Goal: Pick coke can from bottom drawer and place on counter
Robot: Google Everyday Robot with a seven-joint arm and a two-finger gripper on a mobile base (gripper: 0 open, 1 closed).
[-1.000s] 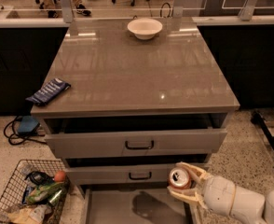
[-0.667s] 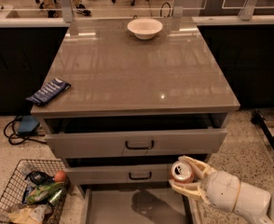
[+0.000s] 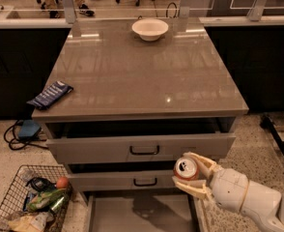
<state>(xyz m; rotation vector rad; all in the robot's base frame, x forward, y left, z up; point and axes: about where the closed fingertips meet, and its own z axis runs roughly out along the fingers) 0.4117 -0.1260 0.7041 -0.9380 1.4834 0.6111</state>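
**op:** Quick sanity check, how's my grab looking?

**reply:** Your gripper (image 3: 181, 168) is low on the right, in front of the cabinet. Both fingers are clamped round the coke can (image 3: 185, 167), which is upright, its silver top seen from above. The can's out of the bottom drawer (image 3: 142, 211), hanging over its right side, about level with the middle drawer front (image 3: 108, 181).

**op:** So what bites me from here?

**reply:** My guess is the top drawer front (image 3: 84, 150) and the lip of the counter (image 3: 142, 76), both right above you. Both stick out, so if you go straight up you'd likely clip the can and knock it loose. It's about upright, though, so setting it down like that should be fine.

I'd back out first, rise, then come in over the near right edge. There's loads of bare slab there. The white bowl (image 3: 150, 29) sits way at the back and the blue packet (image 3: 50, 94) lies at the left edge, both well apart from that path. The wire basket (image 3: 7, 215) on the floor is off to the left, so no issue.
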